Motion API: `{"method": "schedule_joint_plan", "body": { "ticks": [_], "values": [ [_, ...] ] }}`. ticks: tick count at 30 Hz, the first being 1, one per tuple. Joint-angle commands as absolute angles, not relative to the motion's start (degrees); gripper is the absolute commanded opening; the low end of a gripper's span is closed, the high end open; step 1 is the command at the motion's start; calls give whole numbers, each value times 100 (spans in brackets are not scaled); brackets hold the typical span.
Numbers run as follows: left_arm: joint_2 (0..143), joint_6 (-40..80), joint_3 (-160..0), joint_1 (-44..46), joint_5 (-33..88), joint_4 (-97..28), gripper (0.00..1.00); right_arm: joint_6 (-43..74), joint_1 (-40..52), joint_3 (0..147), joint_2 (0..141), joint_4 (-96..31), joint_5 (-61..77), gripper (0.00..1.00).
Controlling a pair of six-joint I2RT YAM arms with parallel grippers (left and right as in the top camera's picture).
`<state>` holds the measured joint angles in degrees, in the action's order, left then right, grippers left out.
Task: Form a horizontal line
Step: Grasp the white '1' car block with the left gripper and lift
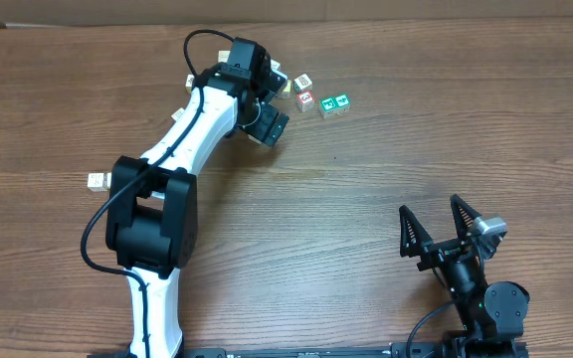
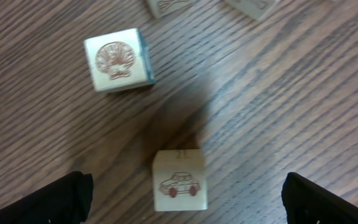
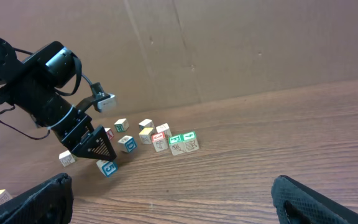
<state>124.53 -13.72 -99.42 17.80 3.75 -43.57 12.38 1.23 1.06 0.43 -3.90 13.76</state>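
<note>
I'm seeing the picture cubes sitting in a loose cluster toward the far side of the desk, not yet lining up into a clean row. The yellow cube is resting flat among paler ones, just beside them. Up close, the shell cube is lying flat, whitish, showing a reddish-brown scallop on top and a bluish side. The car cube is sitting apart from it, nearer the camera, pale wood, showing a small car outline. Two more pale cubes are poking in at the top edge, cut off.
</note>
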Motion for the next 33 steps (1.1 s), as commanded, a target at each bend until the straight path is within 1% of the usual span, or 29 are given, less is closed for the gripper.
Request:
{"method": "schedule_joint_plan", "body": {
  "ticks": [1,12,18,27,33],
  "values": [
    [12440,-1367,-9939,1763,327,-4370,94,1221,139,47,19,-357,1400,100],
    [12744,-963,-9872,1765,449,-4305,84,1221,139,47,19,-357,1400,100],
    [12796,-956,-9872,1758,451,-4278,82,1221,139,47,19,-357,1400,100],
    [12980,-829,-9872,1806,451,-4287,71,1221,139,47,19,-357,1400,100],
    [12980,-829,-9872,1802,445,-4307,58,1221,137,47,19,-355,1400,100]
  ]
}}
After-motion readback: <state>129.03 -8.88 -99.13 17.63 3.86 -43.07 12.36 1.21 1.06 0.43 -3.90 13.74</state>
